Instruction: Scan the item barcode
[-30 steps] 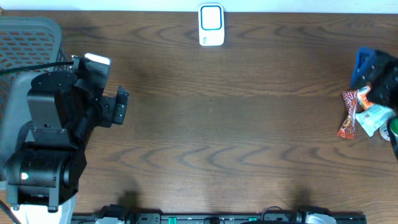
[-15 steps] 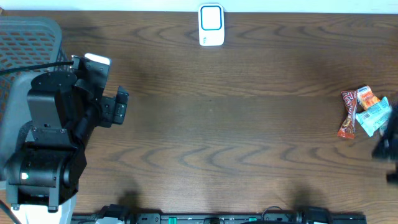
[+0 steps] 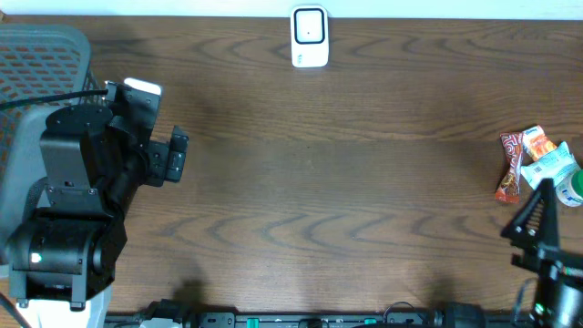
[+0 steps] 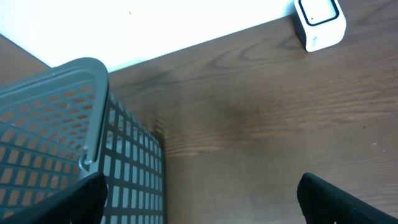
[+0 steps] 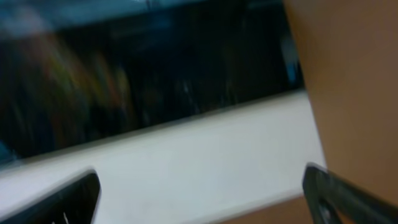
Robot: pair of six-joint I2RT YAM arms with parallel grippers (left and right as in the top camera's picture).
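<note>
The items lie in a small pile at the table's right edge: a red snack wrapper, an orange packet and a white labelled pack. No barcode can be read from here. The white scanner stands at the far middle edge, also in the left wrist view. My left gripper hovers at the far left, open and empty. My right gripper is just in front of the pile, open with nothing between its fingers; its view is blurred.
A grey mesh basket stands at the far left beside my left arm, and fills the left of the left wrist view. A green round thing pokes in at the right edge by the pile.
My right arm has swung from over the pile at the right edge down to the near right corner, uncovering the items. The left arm has not moved.
</note>
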